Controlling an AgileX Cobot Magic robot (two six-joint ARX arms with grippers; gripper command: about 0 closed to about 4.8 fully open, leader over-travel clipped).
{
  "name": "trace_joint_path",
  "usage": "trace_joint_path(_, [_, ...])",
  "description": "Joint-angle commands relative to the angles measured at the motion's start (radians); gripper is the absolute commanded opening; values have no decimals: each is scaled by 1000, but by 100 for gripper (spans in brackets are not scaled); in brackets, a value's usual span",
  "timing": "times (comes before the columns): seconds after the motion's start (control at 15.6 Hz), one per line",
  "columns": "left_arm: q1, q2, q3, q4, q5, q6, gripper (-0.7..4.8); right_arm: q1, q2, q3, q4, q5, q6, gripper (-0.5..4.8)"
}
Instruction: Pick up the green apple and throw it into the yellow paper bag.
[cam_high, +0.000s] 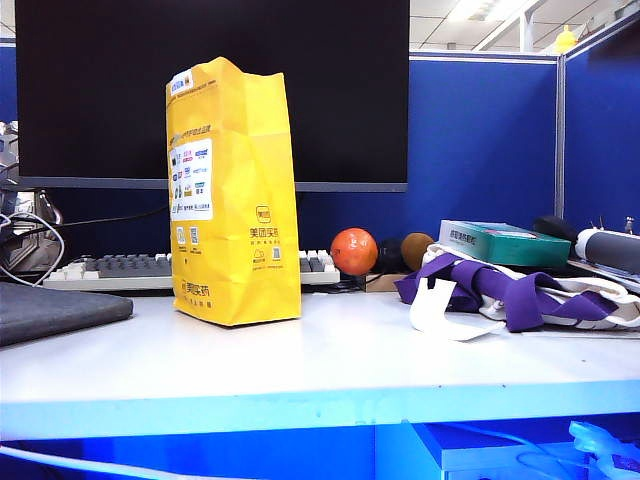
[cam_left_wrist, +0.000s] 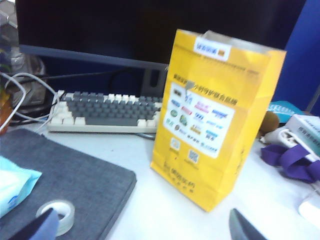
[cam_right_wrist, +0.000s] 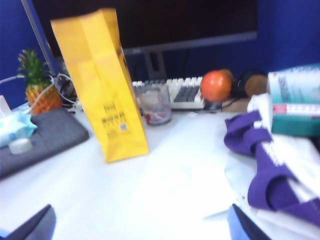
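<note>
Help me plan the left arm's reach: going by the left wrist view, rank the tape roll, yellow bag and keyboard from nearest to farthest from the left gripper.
From the open left gripper:
1. Tape roll, on the grey mat beside one finger.
2. Yellow bag, upright mid-table.
3. Keyboard, behind, under the monitor.

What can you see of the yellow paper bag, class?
The yellow paper bag stands upright on the white table, in front of the keyboard and the dark monitor. It is bright yellow, creased paper with its top open. One side has a white logo sticker, the adjoining side small printed marks. Nothing but the table touches it.
</note>
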Motion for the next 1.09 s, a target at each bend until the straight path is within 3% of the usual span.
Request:
trace_joint_path(0.06, [2, -35, -18, 13, 3, -6, 479, -1, -47, -55, 143, 1, 1, 458])
trace_joint_path(0.26, [20, -75, -50, 42, 4, -6, 479, -1, -66, -81, 133, 1, 0, 458])
trace_joint_path(0.58, [175, -150, -103, 75, 0, -6, 479, -1, -72, -82, 91, 1, 0, 458])
trace_joint_path(0.77, [177, -150, -167, 223, 0, -6, 479, 0, -74, -81, 71, 1, 0, 458])
trace_joint_path(1.09, [176, -150, -189, 222, 2, -6, 479, 0, -74, -81, 62, 1, 0, 458])
